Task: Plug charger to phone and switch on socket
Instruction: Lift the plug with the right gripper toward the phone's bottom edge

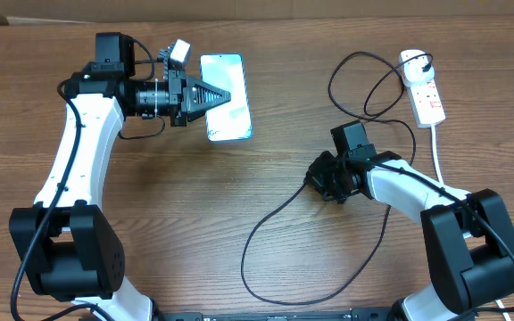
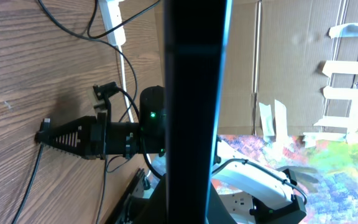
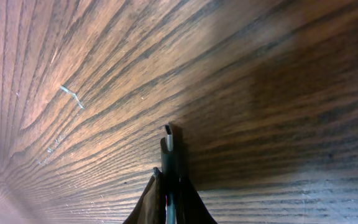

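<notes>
right tool (image 3: 169,179) pinches charger (image 3: 168,142) tip, left tool (image 1: 227,94) clamps phone (image 1: 232,123).
tip not in phone yet; socket (image 1: 425,89) switch left to do.

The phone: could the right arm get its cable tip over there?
Probably yes. Only bare table lies between the right gripper, shut on the charger tip, and the phone; the left gripper holds it from the other side.

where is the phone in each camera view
Overhead: the phone, upper middle, in the left gripper.
Left wrist: edge-on, the dark vertical bar at centre.
Right wrist: not in it.
Shared landmark: the right gripper, centre-right overhead, at left in the left wrist view, bottom edge of its own.
</notes>
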Controlling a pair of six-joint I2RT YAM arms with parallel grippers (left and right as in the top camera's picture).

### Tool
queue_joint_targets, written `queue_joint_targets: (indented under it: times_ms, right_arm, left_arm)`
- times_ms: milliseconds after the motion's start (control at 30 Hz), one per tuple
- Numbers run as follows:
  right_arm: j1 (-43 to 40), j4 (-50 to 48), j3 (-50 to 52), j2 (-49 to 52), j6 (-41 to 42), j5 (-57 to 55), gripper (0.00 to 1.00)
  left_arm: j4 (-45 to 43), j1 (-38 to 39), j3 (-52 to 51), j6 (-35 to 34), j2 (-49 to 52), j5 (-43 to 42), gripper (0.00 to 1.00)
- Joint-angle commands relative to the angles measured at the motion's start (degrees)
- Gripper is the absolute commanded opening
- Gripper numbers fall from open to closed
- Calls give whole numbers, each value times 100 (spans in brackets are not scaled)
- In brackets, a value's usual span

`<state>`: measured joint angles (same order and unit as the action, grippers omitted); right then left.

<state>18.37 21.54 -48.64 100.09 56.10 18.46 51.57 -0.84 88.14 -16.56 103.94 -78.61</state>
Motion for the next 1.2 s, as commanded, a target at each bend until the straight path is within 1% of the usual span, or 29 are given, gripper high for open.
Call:
queue_joint_targets:
  times_ms: [0, 167, 300, 367, 467, 600, 767, 867, 933, 1167]
  right_arm:
    - [-35, -28, 68, 197, -162, -157, 4]
    - [-50, 37, -44, 52, -708, -31, 4]
    - [-55, 151, -111, -310, -1108, -15, 4]
    - [-55, 153, -111, -608, -1429, 181, 4]
    - [-55, 120, -111, -1084, -1926, 780, 4]
    - [-55, 103, -109, -1777, -2761, 2133, 4]
    - [-33, 136, -109, -2343, -2879, 3462, 4]
    - [-33, 35, -109, -2435, -3036, 4282, 4]
    - [-31, -55, -109, -2433, -3093, 4859, 4]
    - [155, -188, -109, -2433, -3064, 5296, 4]
  left_arm:
    - [17, 15, 4, -17, 2, -177, 4]
    - [24, 15, 4, -17, 2, -177, 4]
    - [26, 15, 4, -17, 2, -177, 4]
    - [26, 15, 4, -17, 2, -177, 4]
    - [26, 15, 4, -17, 2, -179, 4]
    - [22, 13, 4, -20, 2, -332, 5]
    - [-129, 13, 4, -22, 2, -1202, 4]
    - [-105, 15, 4, -304, 2, -1198, 4]
    - [-105, 15, 4, -372, 2, -1200, 4]
    - [-94, 149, 4, -376, 2, -1198, 4]
